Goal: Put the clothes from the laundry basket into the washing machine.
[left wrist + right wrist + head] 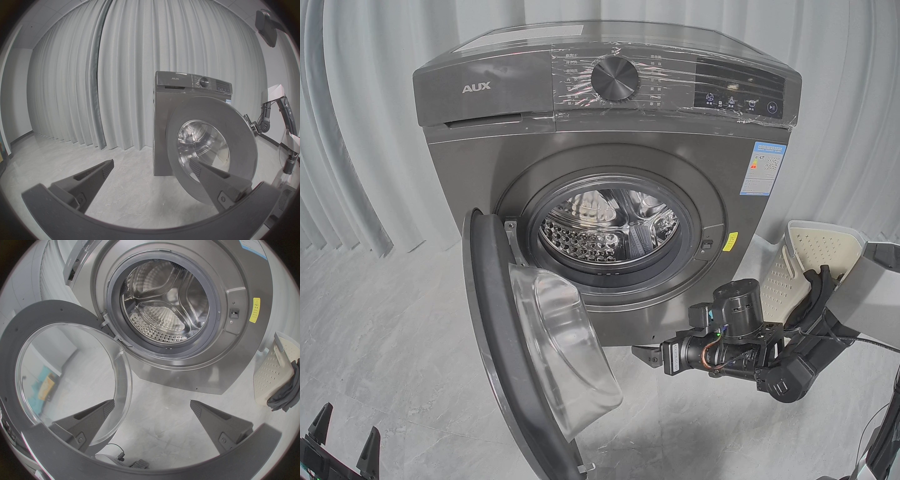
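Turn right claw [644,357], fingers apart, to basket [272,371]; pinch dark cloth [284,393] deep, lift clear, skirt open door [494,325] into drum [600,231]. Park left claw [345,437], likewise apart, low.

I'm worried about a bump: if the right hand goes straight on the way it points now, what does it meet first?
Probably the washing machine's lower front panel, below the drum opening. The open door's glass sits close beside the line of the right hand; depth is unclear.

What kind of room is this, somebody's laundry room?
More likely a staged test room than a home: a front-loading washing machine stands before floor-length grey curtains, with a cream laundry basket beside it.
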Controlling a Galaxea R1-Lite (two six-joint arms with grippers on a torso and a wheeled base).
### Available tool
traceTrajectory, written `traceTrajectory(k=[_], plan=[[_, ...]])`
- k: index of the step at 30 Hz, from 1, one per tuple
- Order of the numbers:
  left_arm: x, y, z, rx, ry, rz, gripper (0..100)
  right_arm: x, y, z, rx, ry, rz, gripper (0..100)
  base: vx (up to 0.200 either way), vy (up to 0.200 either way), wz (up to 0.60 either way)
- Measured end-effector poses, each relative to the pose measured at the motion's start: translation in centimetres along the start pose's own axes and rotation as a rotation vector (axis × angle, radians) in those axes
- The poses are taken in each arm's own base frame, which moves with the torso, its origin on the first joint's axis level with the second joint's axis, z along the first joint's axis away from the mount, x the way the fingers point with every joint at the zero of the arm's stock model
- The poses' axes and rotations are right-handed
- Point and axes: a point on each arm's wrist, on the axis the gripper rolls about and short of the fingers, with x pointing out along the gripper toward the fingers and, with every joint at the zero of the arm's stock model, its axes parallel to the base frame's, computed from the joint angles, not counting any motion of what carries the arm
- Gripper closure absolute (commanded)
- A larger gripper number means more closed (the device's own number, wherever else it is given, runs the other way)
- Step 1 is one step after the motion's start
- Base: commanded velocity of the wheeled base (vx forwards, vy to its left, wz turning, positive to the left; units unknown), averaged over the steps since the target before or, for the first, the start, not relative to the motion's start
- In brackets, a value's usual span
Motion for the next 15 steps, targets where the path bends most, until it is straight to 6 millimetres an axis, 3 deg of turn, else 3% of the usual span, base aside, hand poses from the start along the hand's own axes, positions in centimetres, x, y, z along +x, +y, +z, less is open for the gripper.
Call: traceTrajectory(k=[12,15], plan=[[0.0,0.0,0.0,0.000,0.000,0.000,0,1.8,4.4,-0.8,-0.005,-0.013,0.133,0,0.000,0.000,0.00],[0.0,0.0,0.0,0.000,0.000,0.000,0,1.9,4.7,-0.8,0.003,-0.023,0.143,0,0.000,0.000,0.00]])
